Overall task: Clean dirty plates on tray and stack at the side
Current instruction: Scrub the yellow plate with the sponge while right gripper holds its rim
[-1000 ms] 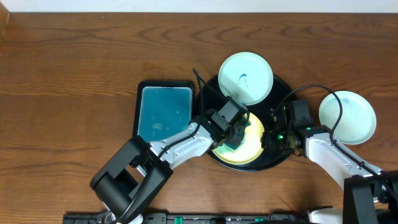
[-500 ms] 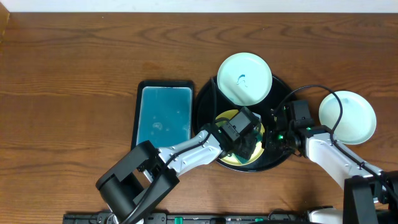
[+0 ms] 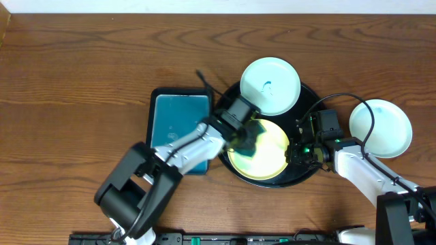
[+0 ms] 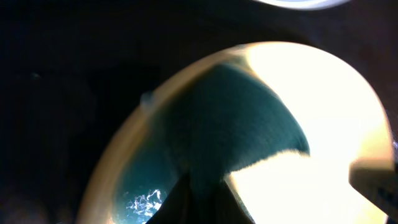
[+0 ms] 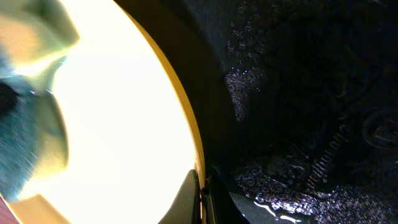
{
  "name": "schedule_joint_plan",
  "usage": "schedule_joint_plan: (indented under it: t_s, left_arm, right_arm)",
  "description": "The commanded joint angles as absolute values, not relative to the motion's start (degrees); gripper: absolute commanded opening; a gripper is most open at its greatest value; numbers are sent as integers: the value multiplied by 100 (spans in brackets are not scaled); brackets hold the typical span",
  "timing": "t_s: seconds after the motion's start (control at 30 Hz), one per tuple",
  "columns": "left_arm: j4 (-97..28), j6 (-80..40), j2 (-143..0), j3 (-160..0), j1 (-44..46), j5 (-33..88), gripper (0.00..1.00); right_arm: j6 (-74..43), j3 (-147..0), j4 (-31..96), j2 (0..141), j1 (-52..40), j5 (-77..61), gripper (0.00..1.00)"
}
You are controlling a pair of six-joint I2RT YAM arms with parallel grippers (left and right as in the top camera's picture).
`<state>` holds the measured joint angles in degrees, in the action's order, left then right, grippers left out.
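The pale yellow plate point(image 3: 264, 151) lies on the round black tray point(image 3: 300, 178). My left gripper point(image 3: 243, 141) is shut on a dark teal sponge point(image 4: 230, 124) pressed onto the plate's left part point(image 4: 323, 112). My right gripper point(image 5: 202, 193) is shut on the yellow plate's right rim point(image 5: 186, 124); in the overhead view it sits by the rim point(image 3: 298, 151). One mint-blue plate point(image 3: 270, 86) with a small smear rests on the tray's far edge. The other mint-blue plate point(image 3: 381, 128) lies on the table to the right of the tray.
A rectangular black tray with teal inside point(image 3: 178, 128) lies just left of the round tray, under my left arm. Wet patches glisten on the black tray point(image 5: 292, 174). The wooden table point(image 3: 82, 82) stretches to the left and back.
My left gripper has swept the sponge from the plate's right-hand near side across to its upper left. The right gripper has kept its hold on the rim.
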<state>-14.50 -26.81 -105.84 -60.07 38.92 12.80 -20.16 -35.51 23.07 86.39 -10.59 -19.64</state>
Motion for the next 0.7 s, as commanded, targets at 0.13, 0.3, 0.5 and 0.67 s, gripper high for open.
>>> schedule_joint_plan:
  t_s: [0.13, 0.3, 0.5, 0.67]
  left_arm:
    - [-2029, -3210, -10833, -5808, 3507, 517, 7]
    - [-2062, -3194, -10672, -5811, 3581, 958, 7]
    - [-2368, -2847, -9539, -5811, 3511, 1240, 7]
    - [-2812, -2657, -8715, -5808, 3081, 1236, 7]
  right_arm:
    - [-1970, -3330, 2467, 8788, -1120, -1649, 1]
    - [-1970, -3330, 2467, 8788, -1120, -1649, 1]
    - [-1970, -3330, 2320, 8788, -1120, -1645, 19]
    - [-1970, -3330, 2167, 8788, -1120, -1638, 10]
